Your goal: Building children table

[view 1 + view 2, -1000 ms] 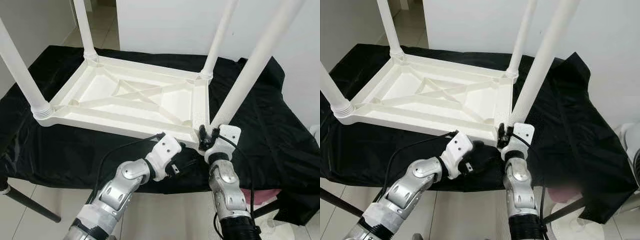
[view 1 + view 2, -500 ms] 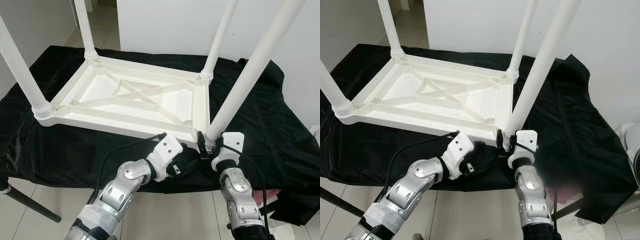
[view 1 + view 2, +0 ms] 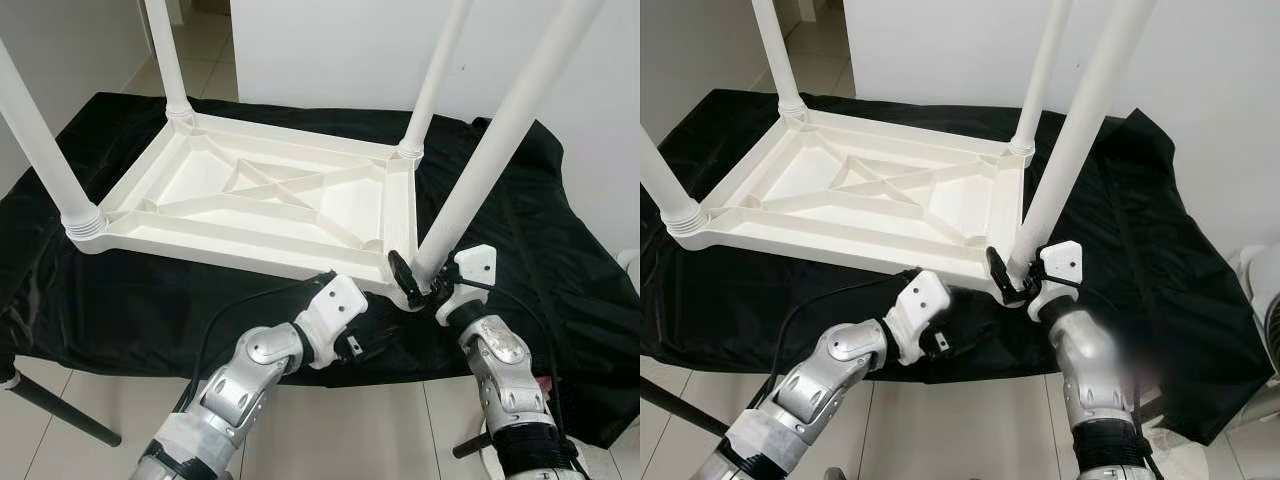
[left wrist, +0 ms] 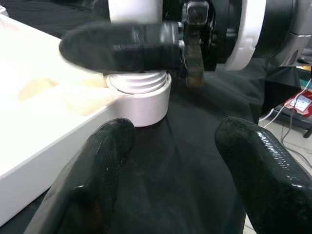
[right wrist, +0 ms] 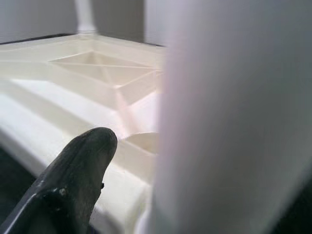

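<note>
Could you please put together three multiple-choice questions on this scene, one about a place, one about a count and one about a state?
1. Where is the right gripper?
A. At the base of the near right leg
B. On the far left leg
C. Hanging by the floor

2. How many legs stand in the upturned white table?
A. Two
B. Three
C. Four

3. How are the left gripper's fingers?
A. Shut on the cloth
B. Open, holding nothing
C. Shut on a leg

Answers: 1 A, its black fingers sit around the leg just above the corner socket. 2 C, one white leg rises from each corner. 3 B, the left wrist view shows the two fingers apart over the black cloth, near the threaded socket.
</note>
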### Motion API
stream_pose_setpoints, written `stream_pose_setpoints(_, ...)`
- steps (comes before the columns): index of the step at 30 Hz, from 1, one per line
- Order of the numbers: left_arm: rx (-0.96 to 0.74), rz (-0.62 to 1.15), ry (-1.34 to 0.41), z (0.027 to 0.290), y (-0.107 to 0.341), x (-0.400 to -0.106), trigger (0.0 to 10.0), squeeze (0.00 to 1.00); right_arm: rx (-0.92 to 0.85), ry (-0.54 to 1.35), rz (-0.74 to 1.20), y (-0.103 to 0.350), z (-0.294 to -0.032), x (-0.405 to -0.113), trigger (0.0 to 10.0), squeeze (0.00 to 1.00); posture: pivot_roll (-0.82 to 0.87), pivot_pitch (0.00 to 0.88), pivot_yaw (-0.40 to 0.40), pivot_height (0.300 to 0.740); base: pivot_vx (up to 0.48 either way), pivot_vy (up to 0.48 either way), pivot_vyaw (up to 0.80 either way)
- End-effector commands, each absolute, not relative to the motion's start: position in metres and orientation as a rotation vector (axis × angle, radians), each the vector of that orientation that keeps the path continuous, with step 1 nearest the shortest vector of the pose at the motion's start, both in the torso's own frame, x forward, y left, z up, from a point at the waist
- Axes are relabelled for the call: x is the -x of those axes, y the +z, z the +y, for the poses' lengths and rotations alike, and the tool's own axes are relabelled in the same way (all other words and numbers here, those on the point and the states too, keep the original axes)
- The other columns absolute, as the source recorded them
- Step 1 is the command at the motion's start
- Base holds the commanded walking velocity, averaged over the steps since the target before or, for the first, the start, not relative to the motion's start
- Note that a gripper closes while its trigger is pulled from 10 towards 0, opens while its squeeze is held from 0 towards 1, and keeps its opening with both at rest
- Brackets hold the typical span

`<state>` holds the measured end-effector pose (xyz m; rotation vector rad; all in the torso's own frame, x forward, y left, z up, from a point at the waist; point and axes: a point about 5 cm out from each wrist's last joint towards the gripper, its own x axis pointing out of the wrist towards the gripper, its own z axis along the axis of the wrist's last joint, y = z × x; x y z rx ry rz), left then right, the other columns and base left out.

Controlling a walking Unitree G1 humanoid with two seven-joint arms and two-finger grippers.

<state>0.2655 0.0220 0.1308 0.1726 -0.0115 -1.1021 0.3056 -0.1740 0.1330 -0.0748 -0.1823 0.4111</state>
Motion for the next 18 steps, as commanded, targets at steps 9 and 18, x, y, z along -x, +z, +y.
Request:
stream_pose_setpoints(9,-0.171,-0.011,-1.176,0.026,0.135,-0.262,10.0,0.00,0.106,0.523,-0.128,0.122,-0.173,-0.314,0.0,0.00,0.01,0.050,-0.063,0.740,0.000,0.000,0.00)
stream_pose_setpoints(18,-0.171,-0.012,-1.155,0.028,0.136,-0.264,10.0,0.00,0.092,0.507,-0.105,0.117,-0.180,-0.314,0.0,0.00,0.01,0.059,-0.062,0.740,0.000,0.000,0.00)
